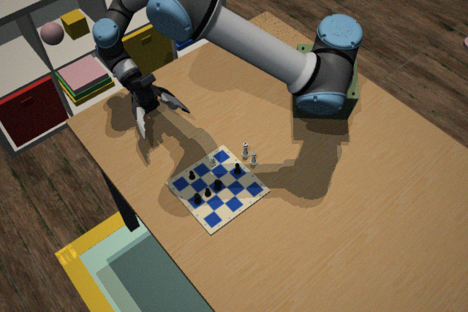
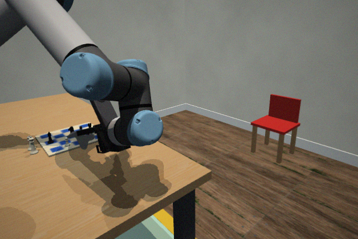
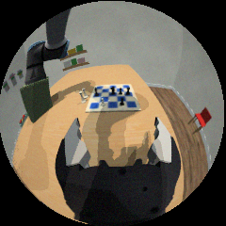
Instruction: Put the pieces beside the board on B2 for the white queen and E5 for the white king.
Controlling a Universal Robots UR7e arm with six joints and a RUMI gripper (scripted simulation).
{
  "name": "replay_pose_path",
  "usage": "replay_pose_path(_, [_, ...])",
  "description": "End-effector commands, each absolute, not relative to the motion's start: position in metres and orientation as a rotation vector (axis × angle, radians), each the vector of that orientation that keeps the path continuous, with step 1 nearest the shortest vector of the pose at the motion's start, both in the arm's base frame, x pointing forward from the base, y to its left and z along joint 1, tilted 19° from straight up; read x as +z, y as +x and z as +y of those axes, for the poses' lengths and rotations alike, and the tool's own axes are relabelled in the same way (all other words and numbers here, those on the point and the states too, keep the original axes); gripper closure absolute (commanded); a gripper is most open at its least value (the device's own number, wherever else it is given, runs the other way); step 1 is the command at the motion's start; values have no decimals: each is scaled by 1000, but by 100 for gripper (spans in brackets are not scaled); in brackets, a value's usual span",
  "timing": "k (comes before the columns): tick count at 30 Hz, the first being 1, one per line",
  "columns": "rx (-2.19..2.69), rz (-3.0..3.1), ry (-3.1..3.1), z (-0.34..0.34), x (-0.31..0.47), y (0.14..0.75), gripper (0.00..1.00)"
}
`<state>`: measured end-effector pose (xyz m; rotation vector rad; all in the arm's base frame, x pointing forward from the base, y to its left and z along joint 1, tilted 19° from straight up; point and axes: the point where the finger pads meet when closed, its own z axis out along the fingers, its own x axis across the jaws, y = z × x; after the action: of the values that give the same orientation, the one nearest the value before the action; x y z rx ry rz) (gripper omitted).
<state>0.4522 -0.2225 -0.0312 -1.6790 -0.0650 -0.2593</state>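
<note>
A small blue-and-cream chessboard (image 1: 218, 188) lies on the wooden table. It holds several black pieces and one small white piece (image 1: 212, 161) near its far corner. Two taller white pieces, the queen and the king, stand side by side on the table just off the board's far edge (image 1: 249, 154); I cannot tell which is which. They also show in the exterior view (image 2: 31, 144) and in the wrist view (image 3: 83, 95). My gripper (image 1: 162, 118) is open and empty. It hovers above the table near the far left corner, well away from the board, with the fingers spread wide (image 3: 115, 141).
A shelf unit with coloured boxes, a pink ball and stacked pads (image 1: 83, 78) stands behind the table's left edge. The arm's base (image 1: 325, 85) sits on a green plate at the table's far side. A red chair (image 2: 276, 123) stands on the floor away from the table.
</note>
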Motion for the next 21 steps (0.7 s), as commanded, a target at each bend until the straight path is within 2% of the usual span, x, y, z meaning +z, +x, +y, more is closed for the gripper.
replay_pose_path(1, [-284, -72, -1670, -226, -33, 452, 0])
replay_pose_path(21, [-319, -80, -1656, -230, -36, 451, 0])
